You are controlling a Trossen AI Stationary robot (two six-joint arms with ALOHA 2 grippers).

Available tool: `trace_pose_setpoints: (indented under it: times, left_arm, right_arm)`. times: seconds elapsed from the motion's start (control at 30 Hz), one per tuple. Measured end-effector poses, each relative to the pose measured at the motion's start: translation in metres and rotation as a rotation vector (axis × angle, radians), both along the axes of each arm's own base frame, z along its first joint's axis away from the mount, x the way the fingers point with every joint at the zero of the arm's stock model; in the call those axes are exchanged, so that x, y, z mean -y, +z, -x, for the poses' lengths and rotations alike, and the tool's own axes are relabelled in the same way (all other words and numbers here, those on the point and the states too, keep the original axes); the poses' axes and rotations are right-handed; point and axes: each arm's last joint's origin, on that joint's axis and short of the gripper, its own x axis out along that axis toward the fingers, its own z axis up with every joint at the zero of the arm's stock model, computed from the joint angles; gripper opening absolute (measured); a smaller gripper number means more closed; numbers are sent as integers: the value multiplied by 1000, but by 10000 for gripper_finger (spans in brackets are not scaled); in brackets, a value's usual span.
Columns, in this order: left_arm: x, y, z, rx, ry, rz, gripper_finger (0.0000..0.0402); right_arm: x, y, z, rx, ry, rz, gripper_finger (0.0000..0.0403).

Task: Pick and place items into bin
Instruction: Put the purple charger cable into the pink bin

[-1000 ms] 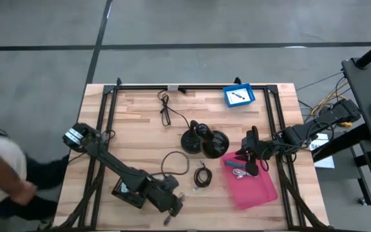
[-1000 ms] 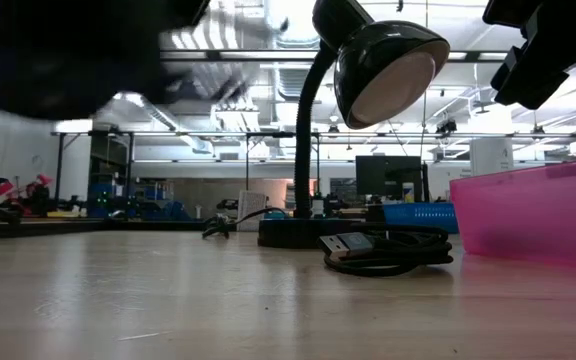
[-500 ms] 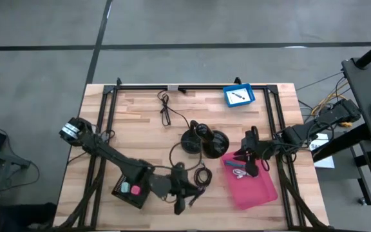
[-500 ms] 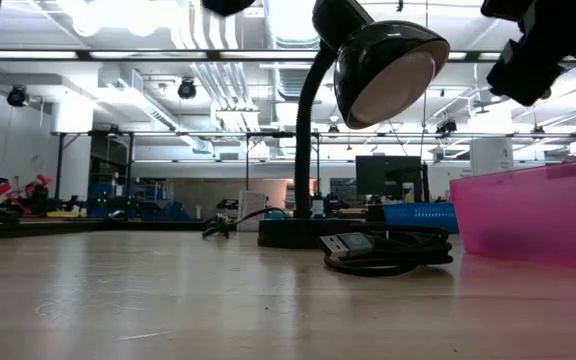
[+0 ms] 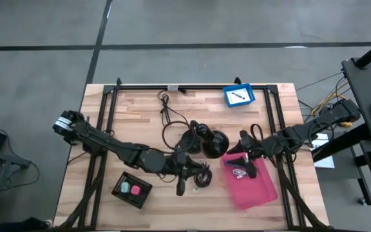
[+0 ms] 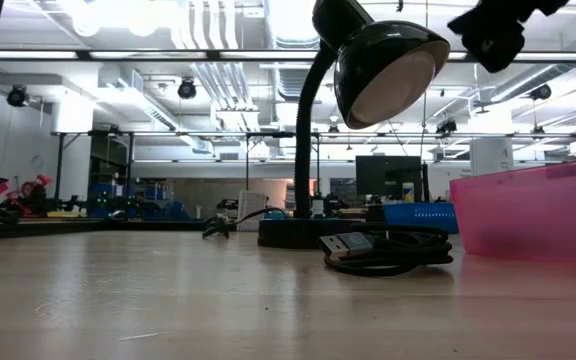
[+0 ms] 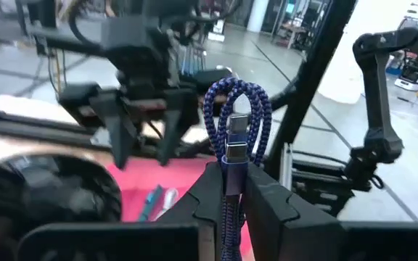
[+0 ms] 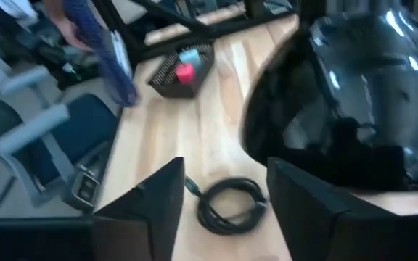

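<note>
My left gripper point(image 5: 184, 180) is raised over the table's middle, near the coiled black cable point(image 5: 201, 175), and is shut on a blue braided cable point(image 7: 236, 109) with a silver plug. Its fingers point level toward the pink bin point(image 5: 263, 193). My right gripper point(image 5: 245, 156) hangs open above the bin's far left corner, with nothing between its fingers point(image 8: 158, 210). In the bin lie a teal marker point(image 7: 151, 203) and a pale piece. The black cable point(image 8: 231, 204) lies flat on the wood beside the lamp's base. My left gripper pinches the folded blue cable just below its plug point(image 7: 232, 165) between its two fingers. The fingers lie level and point toward the table's right side. The cable's looped end point(image 7: 238, 90) stands out beyond the fingertips, clear of the table; the rest is hidden behind the fingers.
A black desk lamp point(image 5: 205, 142) stands mid-table between the two grippers, its head point(image 6: 383, 65) raised. A black tray point(image 5: 131, 188) with a pale-blue and a pink cube sits near the front left. A blue box point(image 5: 239, 95) and a thin black cord point(image 5: 166, 109) lie at the far edge.
My left gripper has risen from the table's near edge and swung toward the lamp and the bin, rolling and tipping up to level, with the blue cable staying between its fingers. My right gripper has tipped upward a little over the bin.
</note>
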Motion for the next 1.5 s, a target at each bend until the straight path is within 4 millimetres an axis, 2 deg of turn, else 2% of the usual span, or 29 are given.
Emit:
trace_pose_setpoints:
  times: [0.17,0.33,0.67,1.03,1.23,1.5]
  left_arm:
    - [-8,8,-3,76,25,-27,20]
    - [-15,12,-5,135,88,-18,20]
    - [-27,14,-13,178,169,-3,20]
    - [-31,19,-14,206,165,2,20]
    - [-34,26,-16,287,170,-60,20]
    - [-35,16,-26,310,154,-77,20]
  right_arm:
    - [-5,11,-3,108,28,-47,221]
    - [-8,20,-4,203,54,-88,237]
    - [-8,24,-5,262,94,37,231]
    - [-8,24,-5,266,96,56,228]
    - [-8,24,-5,266,95,56,228]
    - [-5,27,-6,277,27,72,228]
